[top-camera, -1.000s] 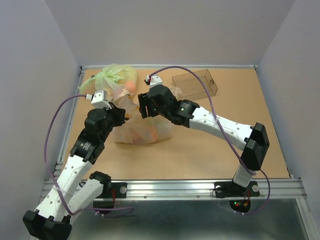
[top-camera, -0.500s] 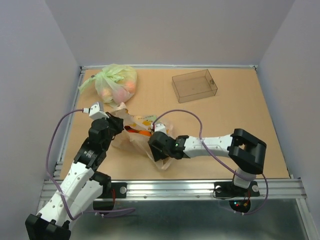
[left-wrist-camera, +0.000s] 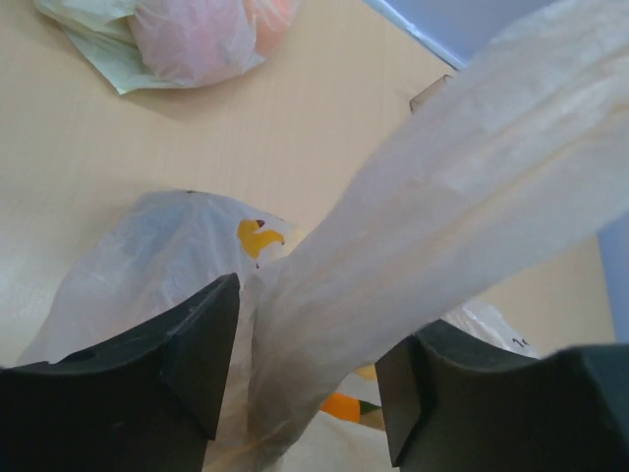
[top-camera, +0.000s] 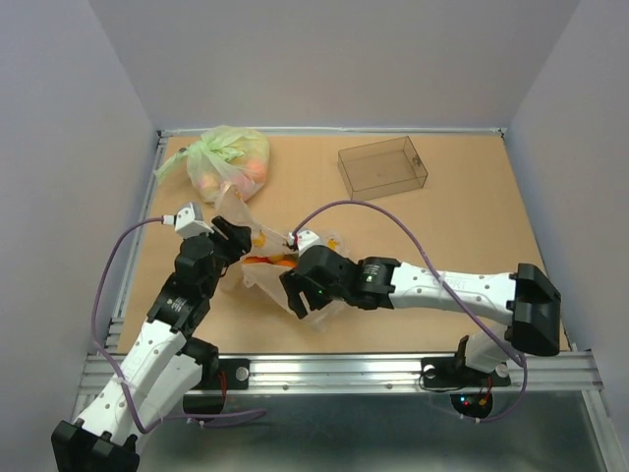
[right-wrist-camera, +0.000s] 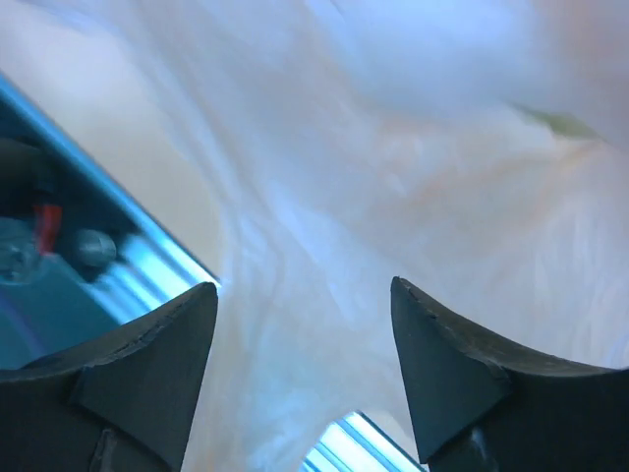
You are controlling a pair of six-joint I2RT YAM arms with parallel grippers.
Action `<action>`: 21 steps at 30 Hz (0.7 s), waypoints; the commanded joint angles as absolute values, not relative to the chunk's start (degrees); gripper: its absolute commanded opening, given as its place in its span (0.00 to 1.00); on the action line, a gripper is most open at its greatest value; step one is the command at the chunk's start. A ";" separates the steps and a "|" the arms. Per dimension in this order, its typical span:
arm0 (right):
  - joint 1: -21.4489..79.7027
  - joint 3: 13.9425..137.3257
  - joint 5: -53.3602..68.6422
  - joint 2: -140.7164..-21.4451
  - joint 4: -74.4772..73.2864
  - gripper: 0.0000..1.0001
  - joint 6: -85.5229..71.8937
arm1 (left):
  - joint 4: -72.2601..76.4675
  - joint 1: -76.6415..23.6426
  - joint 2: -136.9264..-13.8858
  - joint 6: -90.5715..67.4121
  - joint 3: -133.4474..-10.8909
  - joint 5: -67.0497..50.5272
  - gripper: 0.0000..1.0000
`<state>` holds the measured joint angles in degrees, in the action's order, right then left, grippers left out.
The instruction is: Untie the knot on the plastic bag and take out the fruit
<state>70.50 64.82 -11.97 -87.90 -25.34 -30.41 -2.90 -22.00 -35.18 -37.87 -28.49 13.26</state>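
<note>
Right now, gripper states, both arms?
Left gripper: open around a twisted strand of the crinkly pale peach plastic bag.
Right gripper: peach film between its jaws; grip cannot be told.

Your left arm [top-camera: 167, 315] reaches from the near-left corner toward the far side, and your left gripper [left-wrist-camera: 310, 334] is open around a bunched strip of the plastic bag [left-wrist-camera: 472, 167]. Your right arm [top-camera: 442, 287] lies low, stretched leftward. Your right gripper [right-wrist-camera: 305, 295] has its fingers apart against film, grip unclear.
</note>
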 commanded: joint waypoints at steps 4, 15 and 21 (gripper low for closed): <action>70.93 81.55 -13.17 -83.58 -29.09 0.81 -17.50 | -2.37 -21.80 -36.74 -31.20 -32.78 10.99 0.82; 66.28 89.73 -21.45 -90.60 -29.18 0.90 -3.96 | -9.84 -21.88 -34.98 -29.27 -35.16 9.93 0.89; 61.88 89.47 -12.39 -96.84 -28.74 0.91 -0.88 | -6.07 -21.88 -34.28 -26.90 -32.09 7.38 0.89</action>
<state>62.83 87.48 -16.38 -93.93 -28.69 -4.78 -9.52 -22.02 -35.18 -29.50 -32.80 8.78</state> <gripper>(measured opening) 0.909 0.891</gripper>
